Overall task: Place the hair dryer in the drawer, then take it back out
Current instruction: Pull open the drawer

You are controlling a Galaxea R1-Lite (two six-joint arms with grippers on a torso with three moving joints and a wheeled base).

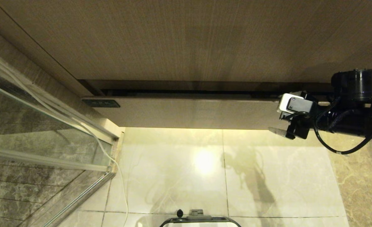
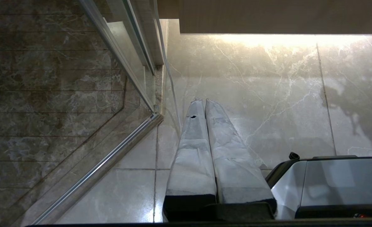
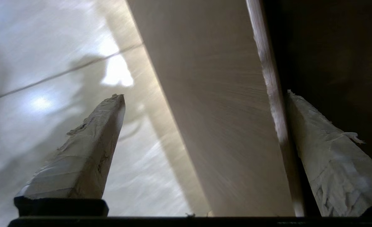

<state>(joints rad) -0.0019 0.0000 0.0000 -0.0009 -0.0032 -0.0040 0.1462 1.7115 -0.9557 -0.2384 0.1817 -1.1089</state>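
The drawer (image 1: 189,112) is a wide beige wood-grain front with a small black label plate (image 1: 101,103) at its left end and a dark gap along its top edge. My right gripper (image 1: 275,116) is at the drawer's right end, open. In the right wrist view the right gripper (image 3: 203,94) straddles the drawer front (image 3: 211,110): one finger is on the floor side, the other in the dark gap behind the top edge. My left gripper (image 2: 203,101) hangs parked over the floor, shut on nothing. The hair dryer is out of view.
A tall wood-grain panel (image 1: 186,37) rises above the drawer. A glass shower door with a metal frame (image 1: 31,126) stands at the left, and a white cord (image 1: 104,151) runs down beside it. Pale marble floor tiles (image 1: 267,176) lie below, with my base (image 1: 200,220) at the near edge.
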